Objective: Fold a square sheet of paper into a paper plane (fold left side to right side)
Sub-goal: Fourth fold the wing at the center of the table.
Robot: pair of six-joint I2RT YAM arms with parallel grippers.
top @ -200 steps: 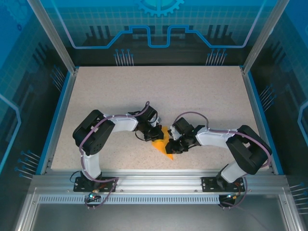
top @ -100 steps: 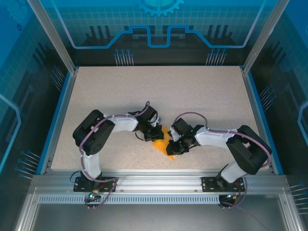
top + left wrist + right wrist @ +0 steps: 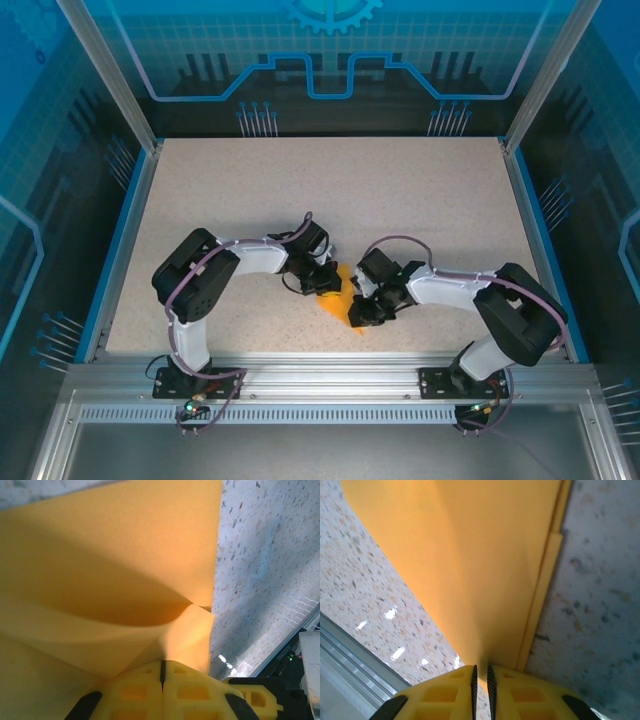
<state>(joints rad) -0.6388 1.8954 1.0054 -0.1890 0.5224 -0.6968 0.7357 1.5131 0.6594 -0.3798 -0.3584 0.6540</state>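
**The left arm pinches the half-folded sheet while the right slides along it**

The orange sheet of paper point(image 3: 338, 297) sits on the bench point(image 3: 300, 200), toward the near edge and about midway between the two bases. It is no longer flat. In the left wrist view the paper point(image 3: 110, 555) rises in a curved flap over a lower layer, and the right wrist view shows layered edges running along one side of the sheet point(image 3: 470, 555).

The left fingers point(image 3: 168, 674) are pressed together with the paper coming out from between them, so we read them as clamped on it. The right fingers point(image 3: 495, 677) stand a hair apart, sliding over the thin paper toward its near corner. We judge that one side anchors the sheet while the other runs along the left-to-right fold to press it down, since gripping at one end keeps such thin paper from sliding or buckling.

From above, the arms mirror each other. Each elbow is thrown outward and each forearm is swung inward toward the centre. The left fingers point(image 3: 325, 287) sit at the paper's far left edge and the right fingers point(image 3: 362, 312) at its near right corner. Both wrists are tipped down close to the surface.
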